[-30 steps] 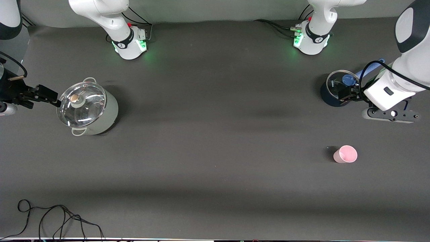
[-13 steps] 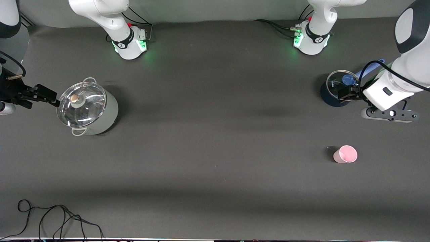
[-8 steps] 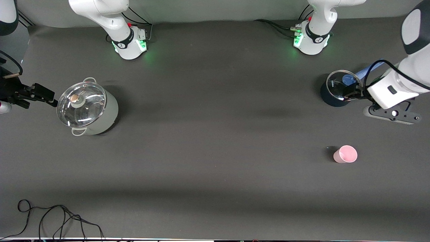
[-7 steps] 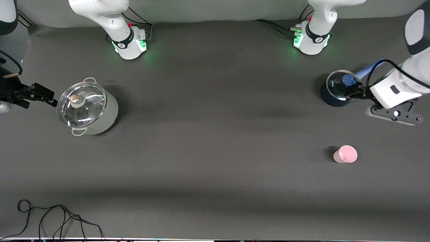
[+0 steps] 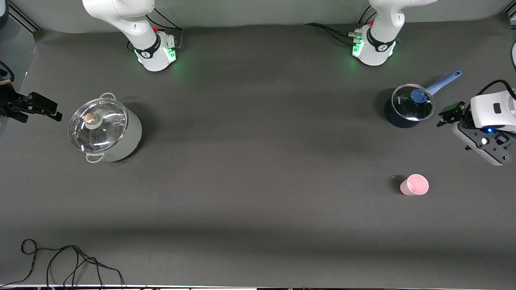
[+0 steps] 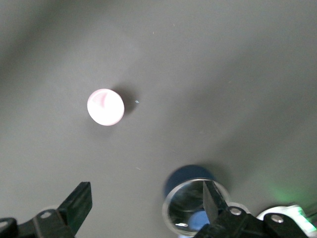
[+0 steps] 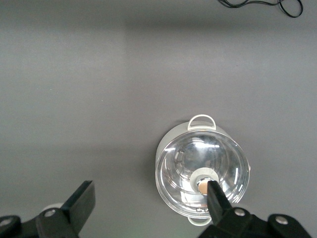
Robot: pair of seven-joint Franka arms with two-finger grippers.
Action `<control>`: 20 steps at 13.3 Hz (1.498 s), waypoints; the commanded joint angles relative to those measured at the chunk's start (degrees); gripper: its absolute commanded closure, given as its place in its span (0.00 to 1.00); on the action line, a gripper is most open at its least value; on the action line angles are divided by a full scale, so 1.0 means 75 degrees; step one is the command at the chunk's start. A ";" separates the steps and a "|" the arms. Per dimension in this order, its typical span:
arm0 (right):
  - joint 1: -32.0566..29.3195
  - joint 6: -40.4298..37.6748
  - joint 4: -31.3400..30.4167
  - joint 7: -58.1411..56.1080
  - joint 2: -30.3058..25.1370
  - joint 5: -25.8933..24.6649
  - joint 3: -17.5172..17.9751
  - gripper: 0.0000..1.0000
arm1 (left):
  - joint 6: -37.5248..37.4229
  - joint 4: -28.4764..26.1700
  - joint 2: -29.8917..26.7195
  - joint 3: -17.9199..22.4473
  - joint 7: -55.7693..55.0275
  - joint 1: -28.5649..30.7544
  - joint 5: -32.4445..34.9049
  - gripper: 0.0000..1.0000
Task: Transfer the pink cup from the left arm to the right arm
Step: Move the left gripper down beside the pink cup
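Observation:
The pink cup [image 5: 414, 185] stands upright on the dark table toward the left arm's end, nearer to the front camera than the blue saucepan [image 5: 408, 106]. My left gripper [image 5: 448, 114] hangs open and empty in the air beside the saucepan, apart from the cup. In the left wrist view the cup [image 6: 105, 107] shows round from above, well away from the open left gripper [image 6: 146, 198]. My right gripper [image 5: 48, 111] is open and empty at the right arm's end of the table, beside the large pot [image 5: 105, 129]. The right wrist view shows the open right gripper [image 7: 148, 198].
The saucepan has a glass lid and a blue handle [image 5: 444, 81] and also shows in the left wrist view [image 6: 193, 201]. The large pale pot with a glass lid also shows in the right wrist view [image 7: 202, 171]. A black cable [image 5: 68, 262] lies near the front edge.
The left gripper has swung away from over the saucepan toward the left arm's end of the table. The right gripper has drawn back from the large pot. The cup has not moved.

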 commanded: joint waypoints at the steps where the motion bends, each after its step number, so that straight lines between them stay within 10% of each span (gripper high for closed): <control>1: 0.0069 -0.0155 0.0168 0.0130 0.0008 0.0118 -0.0039 0.00 | 0.0436 0.0238 0.0272 -0.0022 0.1618 0.0283 -0.0111 0.00; 20: 0.0080 -0.0167 0.0133 0.0142 0.0102 0.0141 0.0020 0.00 | 0.0826 0.0472 0.3880 -0.0069 0.9577 0.3329 -0.5242 0.00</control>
